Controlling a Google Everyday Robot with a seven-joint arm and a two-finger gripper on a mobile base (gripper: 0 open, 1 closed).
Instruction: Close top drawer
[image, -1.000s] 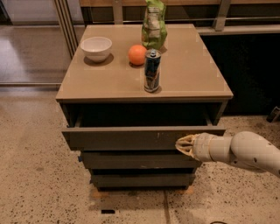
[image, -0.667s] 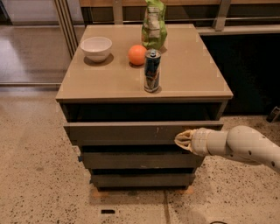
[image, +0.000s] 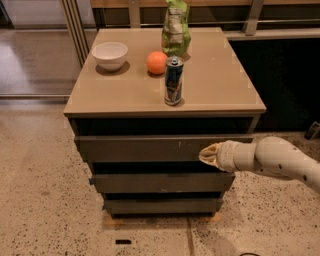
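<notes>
The top drawer (image: 140, 148) is a wide grey-brown front panel with small pale scratches right of centre. It stands slightly out from the cabinet, with a dark gap above it under the tan top. My gripper (image: 206, 154) comes in from the right on a pale arm. Its tip is against the drawer front, right of centre.
Two narrower drawer fronts (image: 160, 182) sit below. On the cabinet top (image: 220, 85) stand a white bowl (image: 110, 54), an orange (image: 156, 62), a drink can (image: 173, 81) and a green bag (image: 176, 30). Speckled floor lies around; a dark wall stands to the right.
The drawer has slid inward, so the dark gap above it is narrower. My gripper has moved left and in with the drawer front.
</notes>
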